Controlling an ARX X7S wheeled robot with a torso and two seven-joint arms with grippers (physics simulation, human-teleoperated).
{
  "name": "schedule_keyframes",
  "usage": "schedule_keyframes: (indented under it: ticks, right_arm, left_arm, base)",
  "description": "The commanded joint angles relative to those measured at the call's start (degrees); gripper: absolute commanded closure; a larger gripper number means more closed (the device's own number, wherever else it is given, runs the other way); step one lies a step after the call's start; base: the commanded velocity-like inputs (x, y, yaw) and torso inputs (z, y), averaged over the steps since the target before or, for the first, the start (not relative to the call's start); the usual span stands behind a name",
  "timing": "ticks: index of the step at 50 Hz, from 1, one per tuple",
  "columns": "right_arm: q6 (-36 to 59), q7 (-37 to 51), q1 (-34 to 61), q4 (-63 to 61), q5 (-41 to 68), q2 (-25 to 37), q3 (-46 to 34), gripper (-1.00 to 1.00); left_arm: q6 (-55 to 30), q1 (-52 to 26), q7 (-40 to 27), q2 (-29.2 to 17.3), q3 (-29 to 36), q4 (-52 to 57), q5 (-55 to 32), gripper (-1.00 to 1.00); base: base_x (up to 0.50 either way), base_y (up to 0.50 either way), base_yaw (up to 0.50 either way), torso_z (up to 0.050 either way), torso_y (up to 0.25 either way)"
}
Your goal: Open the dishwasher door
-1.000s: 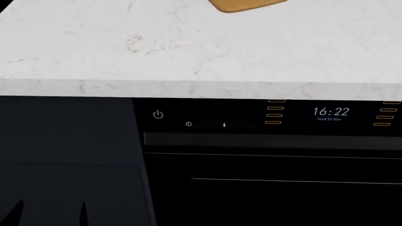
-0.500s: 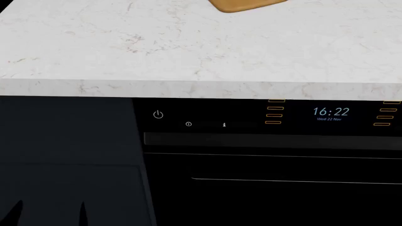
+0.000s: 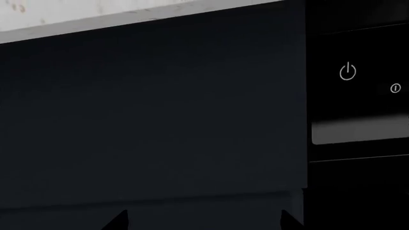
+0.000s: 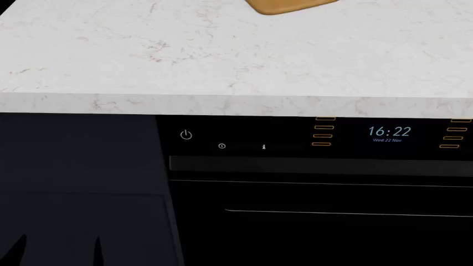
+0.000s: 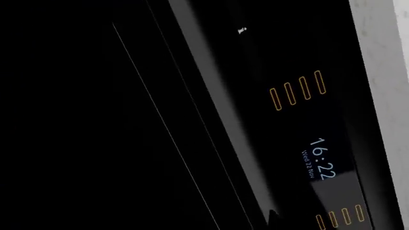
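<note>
Under the marble counter (image 4: 221,61), the left claw (image 4: 59,249) hangs apart before the navy cabinet (image 4: 74,160).

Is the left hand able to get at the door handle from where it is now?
Probably yes. The left hand is low before the cabinet, beside the handle; nothing visible stands between them.
</note>
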Motion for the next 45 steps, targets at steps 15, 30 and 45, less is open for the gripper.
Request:
schedule_keyframes:
  ticks: [15, 30, 45]
  right_arm:
    - [1.0, -2.9, 7.2, 9.5, -4.0, -0.9, -4.1, -1.0]
    - [0.4, -2.8, 9.5, 14.0, -4.1, -2.2, -4.8, -1.0]
    - [-3.4, -1.7, 13.3, 22.6, -2.7, -4.9, -5.9, -1.0]
  left_arm:
    - [0.7, -0.2, -0.7, -0.4, 0.5, -0.6, -0.3, -1.0]
    - [1.0, -0.2, -1.0, -0.7, 0.5, -0.9, -0.7, -1.0]
    - [1.6, -0.7, -1.2, -0.9, 0.6, -2.1, -1.1, -1.0]
  base:
    - [0.0, 0.0, 0.0, 0.0, 0.0]
    - [0.0, 0.0, 0.0, 0.0, 0.0]
    - [0.0, 0.0, 0.0, 0.0, 0.0]
